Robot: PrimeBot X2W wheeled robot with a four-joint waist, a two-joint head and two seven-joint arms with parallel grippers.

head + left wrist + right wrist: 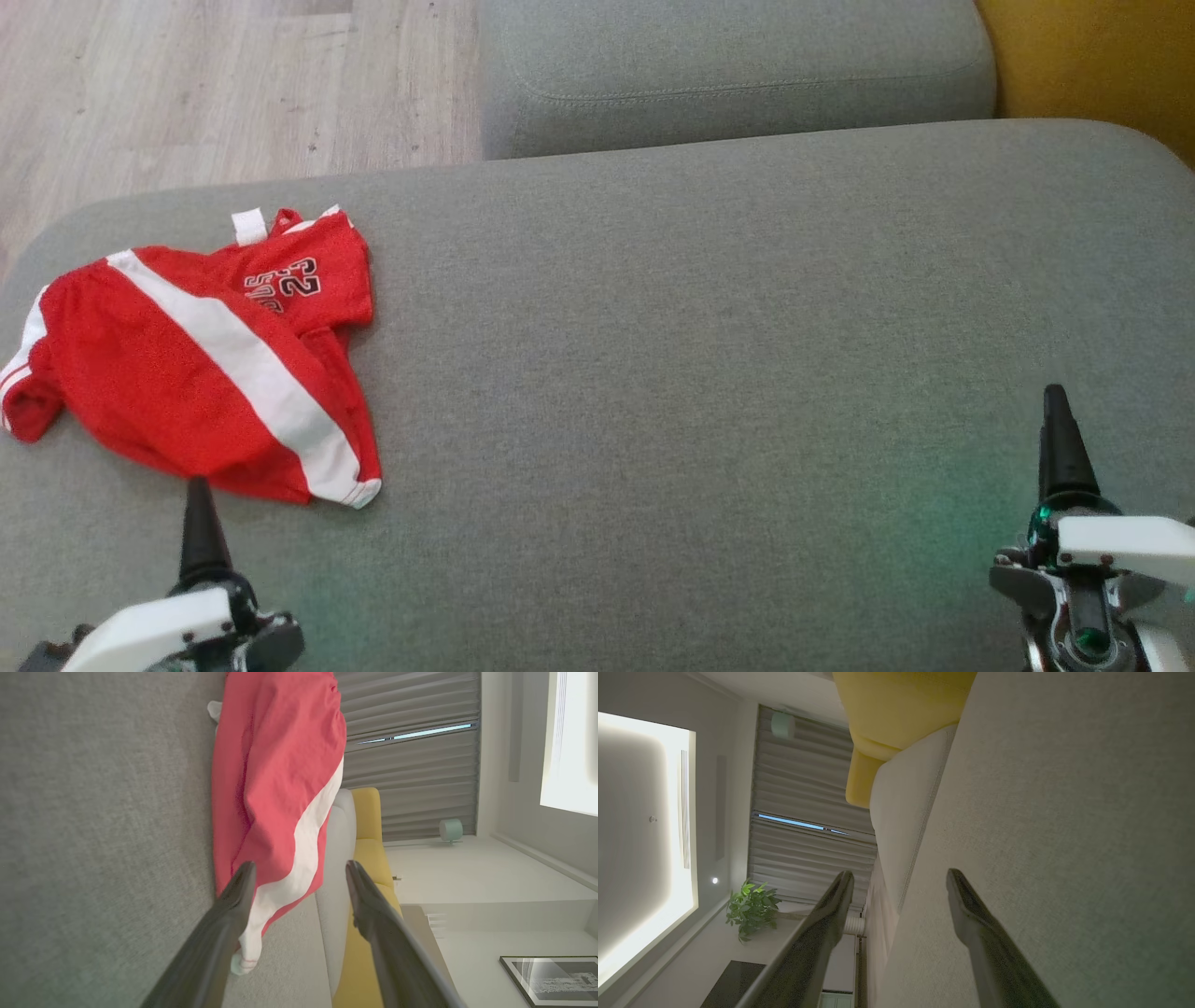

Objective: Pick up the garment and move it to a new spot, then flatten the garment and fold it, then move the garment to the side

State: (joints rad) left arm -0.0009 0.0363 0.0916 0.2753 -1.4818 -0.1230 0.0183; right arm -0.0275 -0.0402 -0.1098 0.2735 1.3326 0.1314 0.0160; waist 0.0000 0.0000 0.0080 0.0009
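The left gripper stands wide, holding nothing; its fingers point at the near hem of the garment, one tip just beside that hem in the head view, though whether it touches the cloth I cannot tell; the right gripper is also wide and holds nothing, poised over bare fabric near the right edge of the cushion, well apart from the garment.

The garment lies at the cushion's left edge, nearer the far left corner than the near one; it is red, a small sports top by its look, rumpled and partly folded over itself; a broad white band runs slantwise across it from the far left to the near hem; thin white trim lines the hem and the sleeve at the left; a dark "23" with pale outline and part of a word show on the far fold, turned sideways; a small white tag sticks out at the far side.

The cushion is grey woven cloth; a second grey cushion sits beyond its far edge, with wood floor to the left.
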